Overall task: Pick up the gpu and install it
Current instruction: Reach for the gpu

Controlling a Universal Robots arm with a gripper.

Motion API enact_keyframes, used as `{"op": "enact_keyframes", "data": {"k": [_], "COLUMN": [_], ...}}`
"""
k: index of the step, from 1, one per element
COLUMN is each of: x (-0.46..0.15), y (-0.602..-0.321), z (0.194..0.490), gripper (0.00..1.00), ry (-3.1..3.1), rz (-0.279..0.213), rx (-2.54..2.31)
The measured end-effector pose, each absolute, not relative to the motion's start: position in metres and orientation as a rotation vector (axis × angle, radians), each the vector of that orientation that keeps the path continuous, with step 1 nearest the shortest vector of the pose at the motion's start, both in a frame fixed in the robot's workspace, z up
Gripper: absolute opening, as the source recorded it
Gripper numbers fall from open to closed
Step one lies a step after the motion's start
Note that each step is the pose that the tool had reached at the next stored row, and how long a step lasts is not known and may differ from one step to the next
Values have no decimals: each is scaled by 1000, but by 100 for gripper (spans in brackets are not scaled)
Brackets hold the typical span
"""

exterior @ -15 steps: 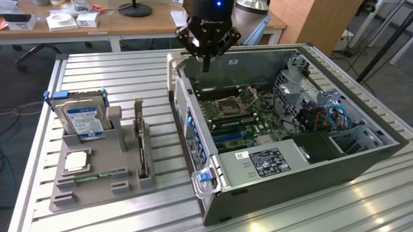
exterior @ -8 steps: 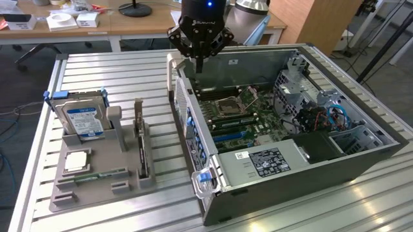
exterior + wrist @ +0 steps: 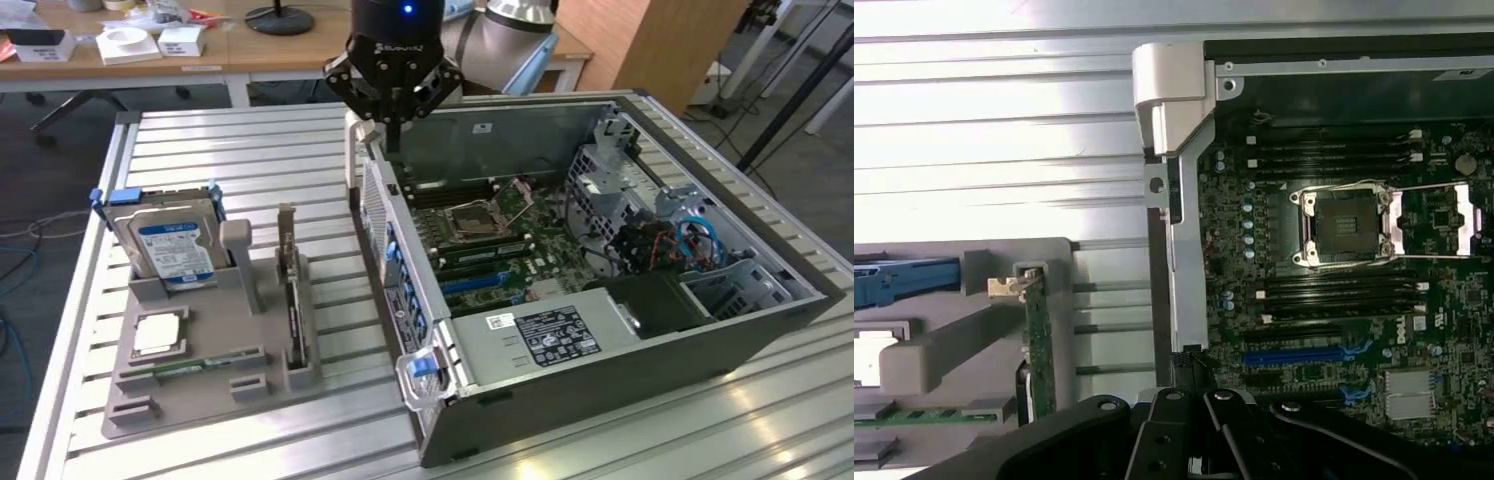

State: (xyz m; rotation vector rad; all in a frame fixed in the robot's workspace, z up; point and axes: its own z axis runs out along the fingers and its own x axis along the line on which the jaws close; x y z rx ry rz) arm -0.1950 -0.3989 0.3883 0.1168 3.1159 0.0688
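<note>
Your end effector (image 3: pixel 394 133) hangs over the computer case (image 3: pixel 641 385), fingers together, empty; gpu (image 3: pixel 288 290) stands in the holder (image 3: pixel 214 355) beside it.

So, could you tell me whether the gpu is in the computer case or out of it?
Out: the gpu stands on edge in the grey holder beside the case.

A robotics lab — slatted aluminium bench (image 3: pixel 267 150), opened computer case (image 3: pixel 641 370), cluttered wooden desks (image 3: pixel 267 52) behind.

Exterior view looks obliquely down across the whole slatted table (image 3: pixel 254 150); wrist view looks straight down, closer, sharing motherboard (image 3: pixel 481 235) (image 3: pixel 1334 300) and parts holder (image 3: pixel 251 318) (image 3: pixel 964 340).
</note>
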Motion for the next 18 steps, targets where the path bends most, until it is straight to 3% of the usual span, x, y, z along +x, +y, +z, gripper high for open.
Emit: {"op": "enact_keyframes", "data": {"k": [18], "x": [-244], "y": [-399], "z": [386], "gripper": [10], "ry": [3116], "rz": [69], "rx": [117]}}
